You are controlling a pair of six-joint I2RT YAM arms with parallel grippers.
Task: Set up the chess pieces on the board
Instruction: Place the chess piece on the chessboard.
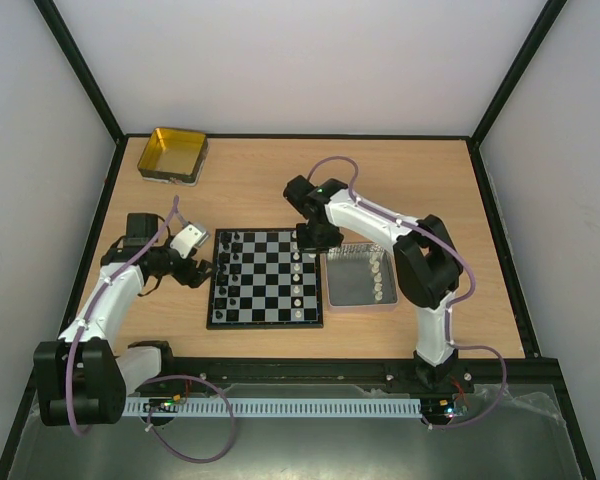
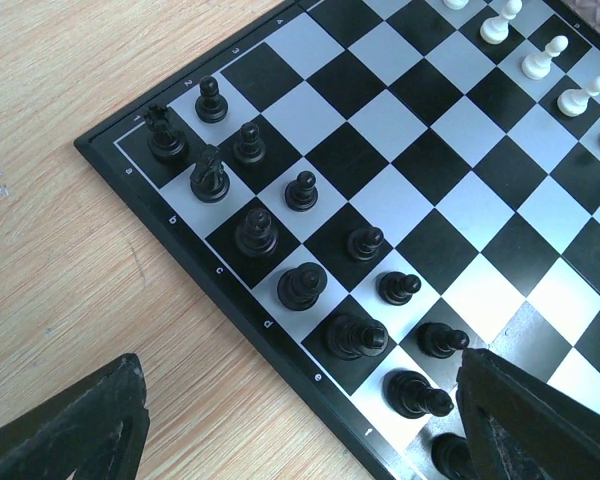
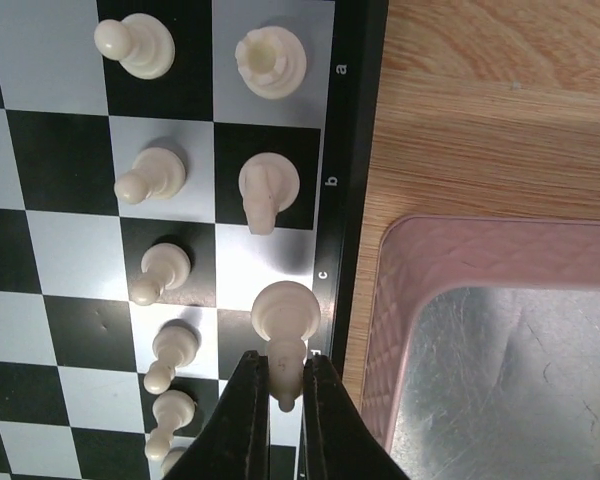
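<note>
R claw (image 3: 285, 388) pinching the head of a white piece (image 3: 283, 318), bishop prob, just over the white-side back row of the board (image 3: 352, 150). Base not yet down or centred in its square; set it, then ease off slow, lift straight, don't clip neighbour pieces (image 3: 268, 190). L claw (image 2: 298, 370) spread wide at the board's black side.

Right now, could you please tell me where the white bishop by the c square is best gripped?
By its slim head, straight from above, as the right end effector pinches it now: the white bishop is held upright, with a knight and a pawn close beside its wide base.
</note>
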